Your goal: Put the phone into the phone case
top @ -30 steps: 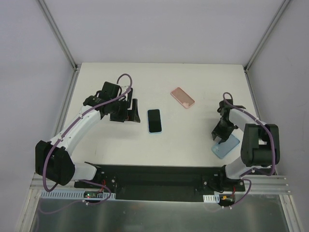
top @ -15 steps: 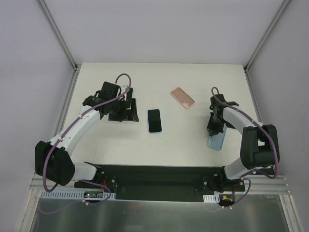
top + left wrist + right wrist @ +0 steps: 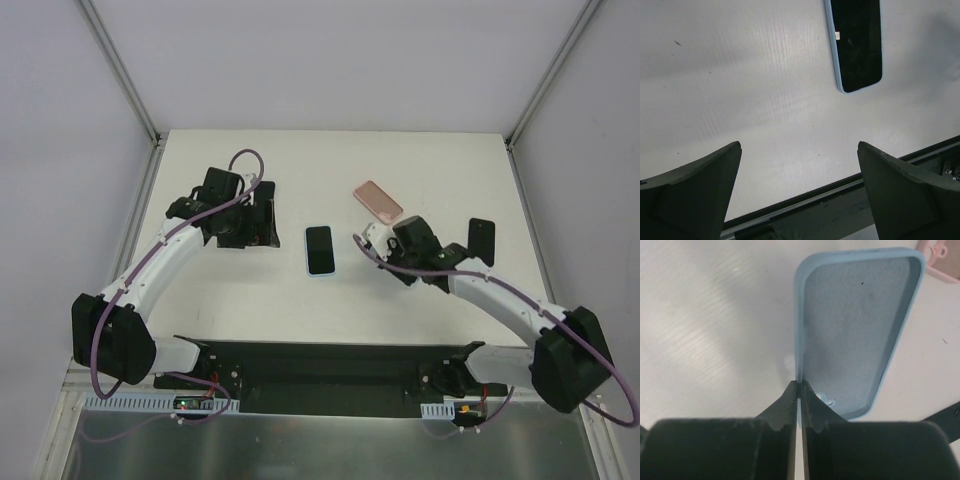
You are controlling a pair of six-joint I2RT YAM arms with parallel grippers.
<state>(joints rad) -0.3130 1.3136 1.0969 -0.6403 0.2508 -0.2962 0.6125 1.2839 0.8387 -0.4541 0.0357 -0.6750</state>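
Note:
The phone (image 3: 319, 250) lies flat mid-table, dark screen up, with a light blue rim; it also shows in the left wrist view (image 3: 856, 45). My right gripper (image 3: 799, 385) is shut on the left side wall of the light blue phone case (image 3: 857, 325), which hangs above the table with its hollow inside facing the camera. In the top view my right gripper (image 3: 372, 243) is just right of the phone, and the case is mostly hidden there. My left gripper (image 3: 255, 225) hovers left of the phone, open (image 3: 799, 145) with nothing between its fingers.
A pink case (image 3: 378, 202) lies behind the right gripper, and its corner shows in the right wrist view (image 3: 940, 260). The black base rail (image 3: 320, 365) runs along the near edge of the table. Grey walls and frame posts enclose the table.
My right arm has swung left from the table's right edge to the middle, carrying the blue case off the table, its jaws closing on the case wall. The left gripper has shifted slightly.

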